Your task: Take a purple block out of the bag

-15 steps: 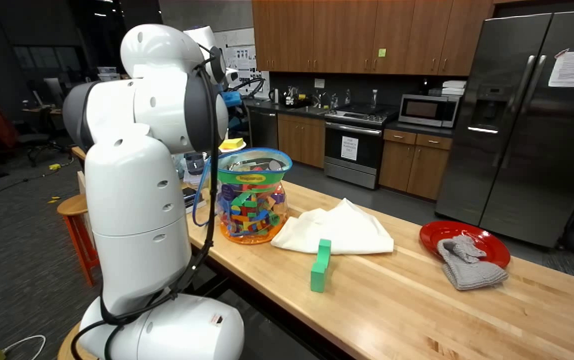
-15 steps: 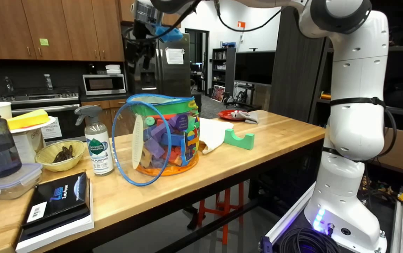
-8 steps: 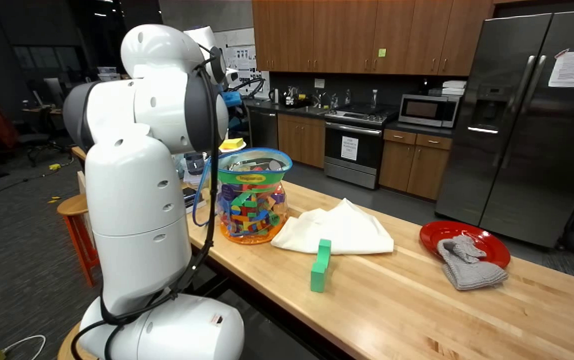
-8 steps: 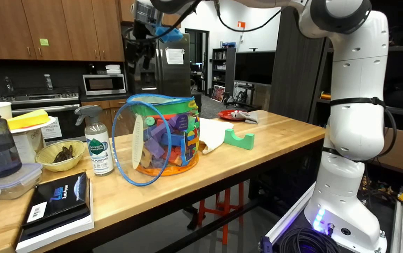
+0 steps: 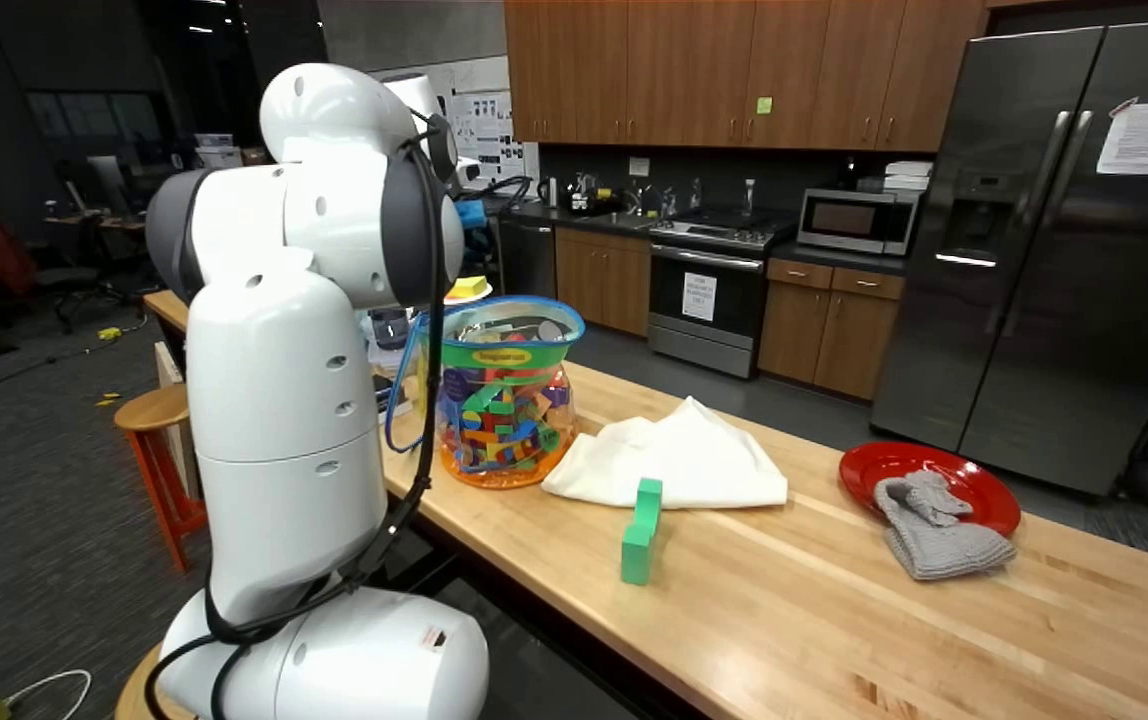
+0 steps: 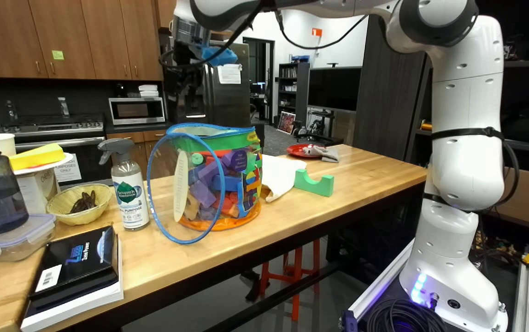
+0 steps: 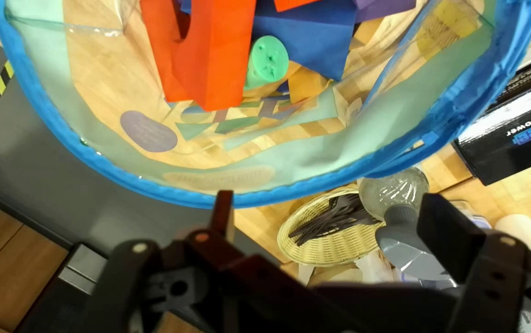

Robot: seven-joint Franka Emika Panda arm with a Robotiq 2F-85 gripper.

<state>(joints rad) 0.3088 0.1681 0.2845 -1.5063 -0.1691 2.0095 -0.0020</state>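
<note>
Perhaps liable to snag the rim [image 7: 274, 194] of the bag [image 6: 227, 141] if lowered off-centre with this wide-spread gripper [image 7: 328, 208] (empty).

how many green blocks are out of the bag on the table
1: the green block standing on the table near the white cloth, seen in both exterior views. Others could be hidden behind the bag or the arm.

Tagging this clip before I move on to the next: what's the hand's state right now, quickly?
Hand: open, jaws wide apart in the wrist view, holding nothing.
</note>
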